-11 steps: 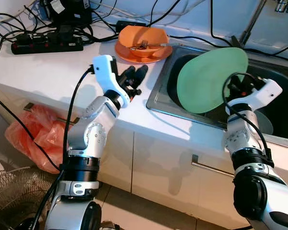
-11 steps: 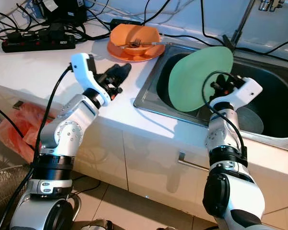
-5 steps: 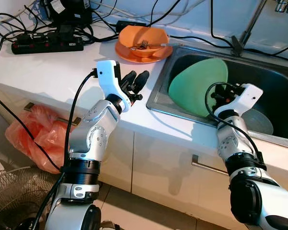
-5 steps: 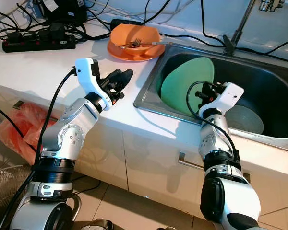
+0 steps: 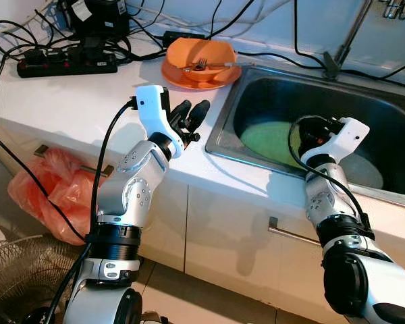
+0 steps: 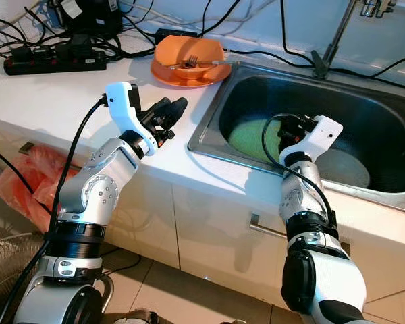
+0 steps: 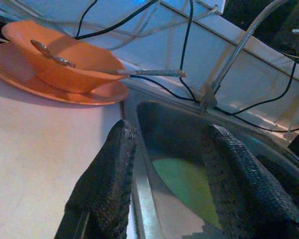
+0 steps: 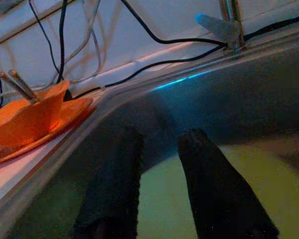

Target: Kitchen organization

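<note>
green plate down in the sink, orange dishes left on the counter

the green plate [image 5: 273, 142] lies flat on the floor of the steel sink [image 5: 224, 118], at centre right of the left eye view, with a pale grey plate [image 5: 364, 170] beside it toward the right. the right end effector [image 8: 157, 186] hovers just above the green plate; its two black fingers [image 8: 212, 194] stand apart with only plate surface between them, so it is open and carrying nothing. the left end effector [image 5: 191, 115] is raised over the white counter [image 5: 67, 101] near the sink's left rim, fingers [image 7: 107, 174] spread and empty, aimed at the basin.

judging from this, the plate's move into the sink looks finished. what seems left is at upper centre: an orange bowl [image 5: 202, 55] with a fork [image 5: 212, 64] resting in it, sitting on an orange plate [image 5: 182, 74] at the counter's back edge, just beside the sink corner. a power strip [image 5: 64, 64] and tangled cables crowd the upper left, close to those dishes.
</note>
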`<state>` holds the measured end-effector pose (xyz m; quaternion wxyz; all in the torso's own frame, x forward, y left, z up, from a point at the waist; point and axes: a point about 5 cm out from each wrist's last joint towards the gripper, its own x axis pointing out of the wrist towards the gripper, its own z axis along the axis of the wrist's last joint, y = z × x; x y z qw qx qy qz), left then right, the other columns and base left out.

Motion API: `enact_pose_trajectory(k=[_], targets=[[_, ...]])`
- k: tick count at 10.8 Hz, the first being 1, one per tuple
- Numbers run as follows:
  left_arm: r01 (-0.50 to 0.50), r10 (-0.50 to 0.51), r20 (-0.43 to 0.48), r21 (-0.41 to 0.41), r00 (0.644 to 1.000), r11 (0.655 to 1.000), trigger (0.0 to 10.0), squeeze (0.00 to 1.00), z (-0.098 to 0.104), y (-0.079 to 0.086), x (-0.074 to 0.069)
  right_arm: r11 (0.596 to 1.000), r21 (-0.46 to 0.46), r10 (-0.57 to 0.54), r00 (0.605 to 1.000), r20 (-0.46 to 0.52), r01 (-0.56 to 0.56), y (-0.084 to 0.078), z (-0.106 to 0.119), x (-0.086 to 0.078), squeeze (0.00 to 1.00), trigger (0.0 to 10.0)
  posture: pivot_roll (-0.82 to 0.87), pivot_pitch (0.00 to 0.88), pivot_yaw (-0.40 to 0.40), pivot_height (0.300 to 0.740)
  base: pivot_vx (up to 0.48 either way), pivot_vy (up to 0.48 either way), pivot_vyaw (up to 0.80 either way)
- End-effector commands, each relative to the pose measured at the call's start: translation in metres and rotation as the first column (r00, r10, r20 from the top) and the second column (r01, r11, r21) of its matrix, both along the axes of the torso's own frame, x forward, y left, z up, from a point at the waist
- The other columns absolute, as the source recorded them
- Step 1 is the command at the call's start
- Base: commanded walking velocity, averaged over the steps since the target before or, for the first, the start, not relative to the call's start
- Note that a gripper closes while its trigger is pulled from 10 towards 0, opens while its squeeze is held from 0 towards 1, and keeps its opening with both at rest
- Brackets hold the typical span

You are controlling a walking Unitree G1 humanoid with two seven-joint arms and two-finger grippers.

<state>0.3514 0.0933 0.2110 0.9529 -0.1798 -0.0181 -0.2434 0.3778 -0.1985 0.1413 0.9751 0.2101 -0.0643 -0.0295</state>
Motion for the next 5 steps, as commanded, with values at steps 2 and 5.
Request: enact_pose_trajectory(k=[2,5], targets=[[-0.015,0.015,0.009,0.031,1.0,0.999,10.0,0.0,0.0,0.0,-0.001,0.999,-0.027,0.033,0.999,0.015,-0.033,0.006,0.005,0.003,0.0,10.0,0.07,0.047,-0.042,0.74,0.0,0.0,0.0],[-0.175,0.172,0.032,0.164,0.985,0.971,10.0,0.0,-0.014,0.018,0.008,0.997,-0.048,0.056,0.997,0.045,-0.054,0.009,0.012,0.004,0.0,10.0,0.07,0.054,-0.044,0.74,0.0,0.0,0.0]])
